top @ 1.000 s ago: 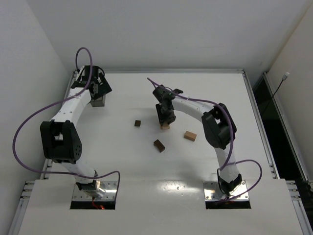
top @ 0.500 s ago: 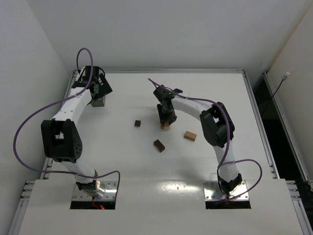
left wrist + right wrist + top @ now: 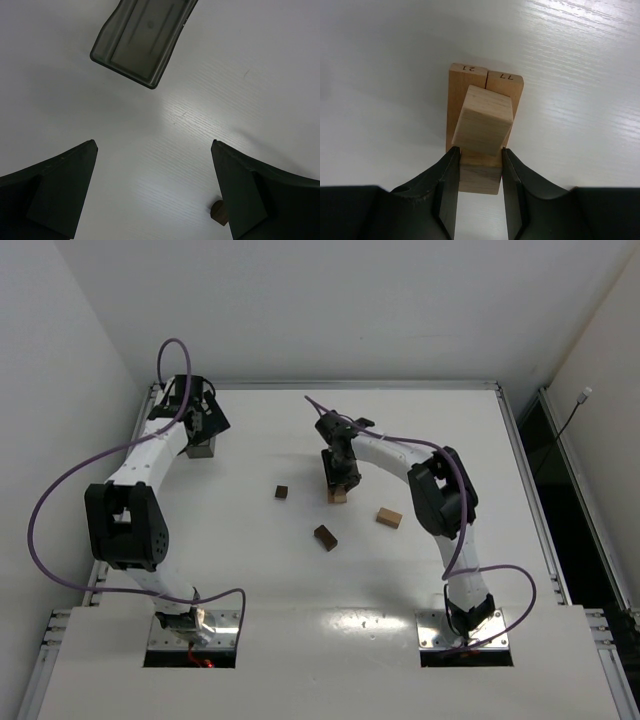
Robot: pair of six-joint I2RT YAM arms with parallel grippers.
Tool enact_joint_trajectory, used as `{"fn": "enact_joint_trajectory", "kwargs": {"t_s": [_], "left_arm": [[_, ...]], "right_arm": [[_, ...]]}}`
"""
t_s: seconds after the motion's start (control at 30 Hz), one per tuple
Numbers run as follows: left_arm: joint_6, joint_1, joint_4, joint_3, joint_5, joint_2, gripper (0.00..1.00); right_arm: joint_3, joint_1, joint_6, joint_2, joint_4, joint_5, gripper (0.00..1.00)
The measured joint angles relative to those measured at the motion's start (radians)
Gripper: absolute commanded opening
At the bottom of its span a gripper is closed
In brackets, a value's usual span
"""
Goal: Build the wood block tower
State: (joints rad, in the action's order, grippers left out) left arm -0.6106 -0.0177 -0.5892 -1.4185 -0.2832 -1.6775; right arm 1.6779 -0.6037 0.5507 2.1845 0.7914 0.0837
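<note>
Just ahead of the left gripper (image 3: 154,145), its fingers spread wide over the table (image 3: 240,75), lies the grey translucent box (image 3: 142,40). Left of the right gripper (image 3: 479,155), a small dark brown block (image 3: 282,492) and a second dark brown block (image 3: 325,537) sit apart. That claw is clenched on a light tan block (image 3: 485,122) over the tower (image 3: 467,95), two tan blocks numbered 21 and 77 lying side by side below its fingertips. A loose tan block (image 3: 389,517) rests near its right.
</note>
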Motion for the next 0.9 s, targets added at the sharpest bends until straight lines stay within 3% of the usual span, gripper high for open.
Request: {"fn": "enact_joint_trajectory", "kwargs": {"t_s": [0.27, 0.37, 0.8, 0.9], "left_arm": [[0.0, 0.0, 0.0, -0.006, 0.0, -0.004, 0.96], [0.0, 0.0, 0.0, -0.011, 0.0, -0.004, 0.96], [0.0, 0.0, 0.0, -0.011, 0.007, -0.011, 0.96], [0.0, 0.0, 0.0, -0.011, 0.007, -0.011, 0.96]], "right_arm": [[0.017, 0.0, 0.0, 0.009, 0.0, -0.015, 0.0], [0.017, 0.0, 0.0, 0.009, 0.0, -0.015, 0.07], [0.036, 0.01, 0.0, 0.023, 0.003, -0.014, 0.06], [0.037, 0.013, 0.0, 0.023, 0.003, -0.014, 0.18]]}}
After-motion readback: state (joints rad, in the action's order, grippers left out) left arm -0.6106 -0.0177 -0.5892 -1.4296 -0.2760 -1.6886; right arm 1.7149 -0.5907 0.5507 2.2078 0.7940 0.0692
